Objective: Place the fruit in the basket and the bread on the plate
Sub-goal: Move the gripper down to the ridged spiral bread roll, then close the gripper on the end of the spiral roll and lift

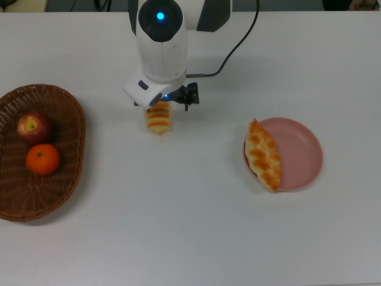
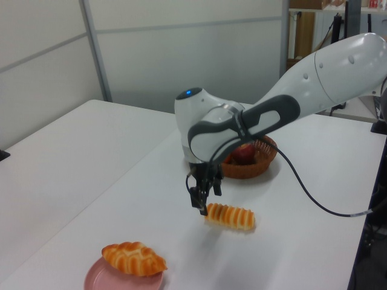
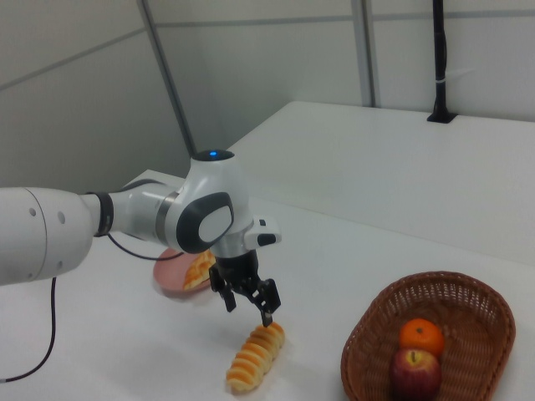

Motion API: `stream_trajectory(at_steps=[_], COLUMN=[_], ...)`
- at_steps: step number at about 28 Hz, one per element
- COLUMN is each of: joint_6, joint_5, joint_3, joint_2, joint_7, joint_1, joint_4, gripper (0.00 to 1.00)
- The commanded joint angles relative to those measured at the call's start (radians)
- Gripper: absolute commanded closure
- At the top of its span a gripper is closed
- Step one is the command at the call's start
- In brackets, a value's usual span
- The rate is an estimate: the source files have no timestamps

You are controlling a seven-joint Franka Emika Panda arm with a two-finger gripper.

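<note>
My gripper (image 3: 248,307) is open with nothing between its fingers. It hangs just above the far end of the ribbed loaf (image 3: 253,361) on the white table. In the top view the hand covers the upper part of this loaf (image 1: 159,121). In the left view the gripper (image 2: 202,202) sits at the left end of the loaf (image 2: 231,216). The plaited loaf (image 1: 264,155) lies across the left rim of the pink plate (image 1: 300,152). The wicker basket (image 1: 71,119) holds the apple (image 1: 33,126) and the mandarin (image 1: 43,159).
A black cable (image 1: 241,39) runs from the arm toward the table's far edge in the top view. In the left view the arm hides part of the basket (image 2: 251,169). A second white table (image 3: 401,159) stands behind in the right view.
</note>
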Motion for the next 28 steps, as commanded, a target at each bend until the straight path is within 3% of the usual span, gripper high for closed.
stream_trajectory(at_steps=[1,6,9,12,14,15,16,20,28], joint_6=[0.058,0.119,0.148,0.162,0.162,0.162,0.161,0.158,0.087], joint_5=[-0.060,-0.138,-0.152,-0.156,-0.156,-0.156,-0.156,-0.153,-0.116], joint_3=[-0.008,-0.016,-0.017,-0.017,-0.016,-0.016,-0.016,-0.016,-0.013], joint_2=[-0.006,0.005,0.005,0.012,0.014,0.014,0.012,0.005,-0.032], joint_7=[0.013,0.014,0.034,0.064,0.067,0.073,0.079,0.134,0.171], joint_1=[0.001,-0.004,-0.004,-0.004,-0.002,-0.001,-0.001,-0.002,-0.002], joint_4=[-0.059,-0.114,-0.131,-0.137,-0.137,-0.137,-0.137,-0.126,-0.050], gripper=[0.00,0.00,0.00,0.17,0.37,0.55,0.64,0.88,0.88])
